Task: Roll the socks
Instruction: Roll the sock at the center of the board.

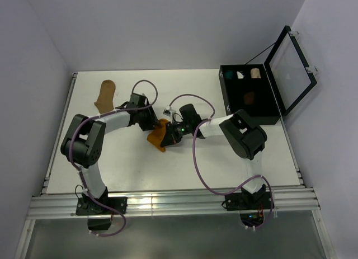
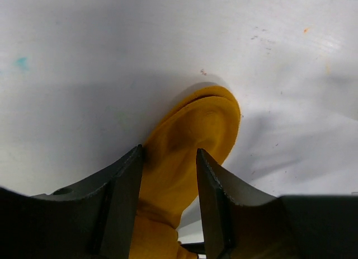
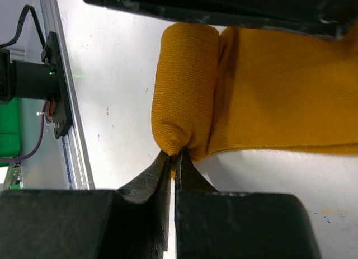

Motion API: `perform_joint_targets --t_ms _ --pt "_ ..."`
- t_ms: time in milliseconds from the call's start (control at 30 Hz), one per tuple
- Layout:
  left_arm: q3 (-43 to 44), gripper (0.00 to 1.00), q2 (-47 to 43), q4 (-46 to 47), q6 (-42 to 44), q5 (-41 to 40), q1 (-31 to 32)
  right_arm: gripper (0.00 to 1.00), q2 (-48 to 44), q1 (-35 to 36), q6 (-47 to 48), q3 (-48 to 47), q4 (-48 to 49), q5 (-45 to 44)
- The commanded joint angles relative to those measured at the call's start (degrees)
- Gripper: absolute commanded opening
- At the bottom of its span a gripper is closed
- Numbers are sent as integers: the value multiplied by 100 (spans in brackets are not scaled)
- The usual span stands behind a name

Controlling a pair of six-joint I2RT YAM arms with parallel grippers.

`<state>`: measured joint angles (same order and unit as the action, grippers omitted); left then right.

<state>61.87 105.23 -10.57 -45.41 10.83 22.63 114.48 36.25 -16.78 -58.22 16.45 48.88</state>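
Note:
The mustard-orange sock (image 1: 157, 137) lies mid-table between the two grippers, one end rolled into a thick tube (image 3: 184, 85) and the rest lying flat (image 3: 279, 85). My right gripper (image 3: 174, 157) is shut on the lower edge of the roll; it shows from above (image 1: 169, 137) beside the sock. My left gripper (image 2: 169, 158) straddles the sock's rounded end (image 2: 196, 130), jaws apart; one finger touches the fabric and a gap shows by the other. The plain tan sock (image 1: 104, 94) lies flat at the far left, away from both grippers.
An open black case (image 1: 224, 94) stands at the back right, its lid (image 1: 291, 66) raised. It holds small teal, white and cream bundles and a dark brown piece (image 1: 249, 97). Metal rails (image 1: 168, 202) run along the near table edge.

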Motion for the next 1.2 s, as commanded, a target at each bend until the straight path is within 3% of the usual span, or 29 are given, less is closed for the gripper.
perform_joint_targets --t_ms 0,400,767,1167 --pt "247 48 112 151 137 95 101 0 -48 58 227 -269 -212 -98" --pt "273 46 235 72 120 -19 154 0 -285 66 394 -533 -502 68" --pt "309 46 226 46 138 -107 233 0 294 49 430 -928 -810 130" --pt "177 45 156 353 -170 -239 259 0 620 137 -44 -568 -635 -10"
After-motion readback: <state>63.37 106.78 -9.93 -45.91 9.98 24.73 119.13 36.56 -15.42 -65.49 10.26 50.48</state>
